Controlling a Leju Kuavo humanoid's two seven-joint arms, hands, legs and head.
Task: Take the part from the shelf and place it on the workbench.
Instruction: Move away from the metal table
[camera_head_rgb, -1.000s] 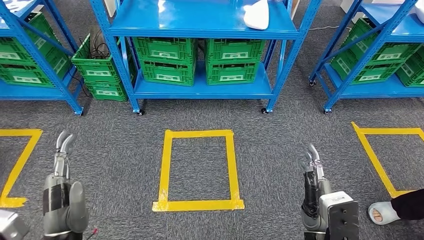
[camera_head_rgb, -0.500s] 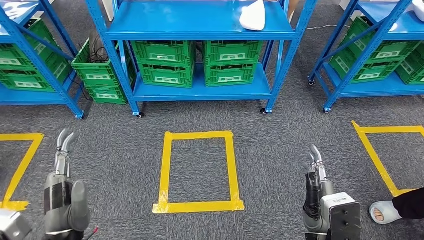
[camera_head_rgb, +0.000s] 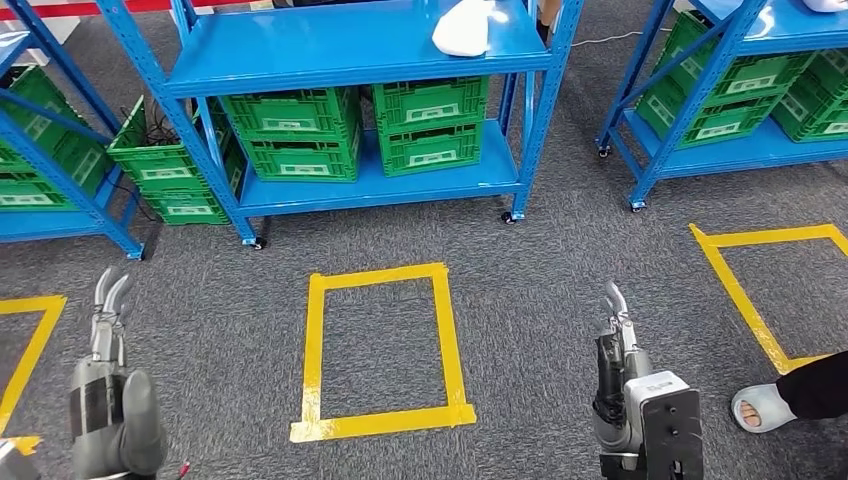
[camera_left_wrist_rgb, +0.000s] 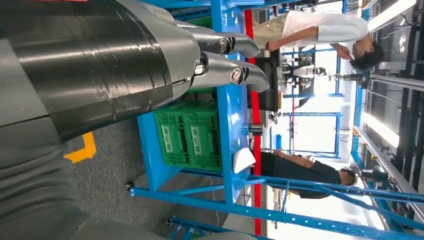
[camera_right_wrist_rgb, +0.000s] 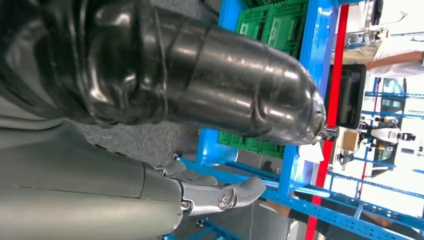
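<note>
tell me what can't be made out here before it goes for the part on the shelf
- White part: its far end is cut off by the head view's top edge; the left wrist view shows it too small for shape.
- Workbench: cannot tell where it stands.
- Left hand: the forearm hides its palm in the head view.
- Right hand: seen edge-on; the right wrist view's dark cover hides most fingers.

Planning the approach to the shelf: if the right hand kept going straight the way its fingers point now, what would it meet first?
The right hand points forward over bare grey carpet. First in line looks like the blue metal shelf unit's right front leg on its caster, though depth is uncertain.
</note>
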